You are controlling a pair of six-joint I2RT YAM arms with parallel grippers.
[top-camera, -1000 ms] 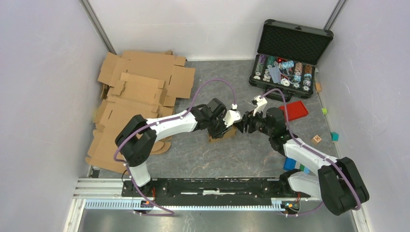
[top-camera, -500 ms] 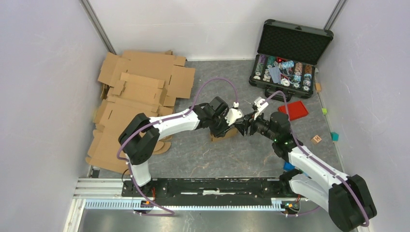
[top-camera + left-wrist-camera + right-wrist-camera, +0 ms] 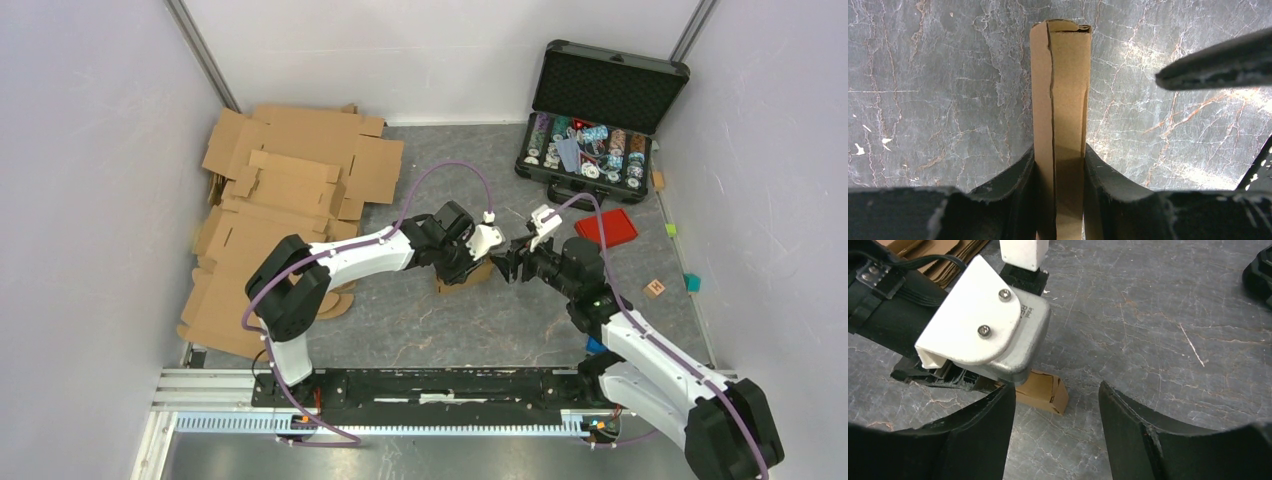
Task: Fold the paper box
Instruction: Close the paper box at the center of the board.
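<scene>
Paper box (image 3: 1060, 100) is resting on the grey table (image 3: 430, 330) near its middle, pressed narrow. Left gripper (image 3: 1059, 155) is clamping it from both sides. Right gripper (image 3: 1055, 389) is hovering just beside it, jaws apart, gripping nothing. Cardboard sheets (image 3: 290, 180) are lying well apart, far left.

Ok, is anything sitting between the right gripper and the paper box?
Only bare table lies between the open right gripper and the exposed end of the paper box. The left gripper, shut on the box, overhangs the rest of it, so only that end is reachable.
</scene>
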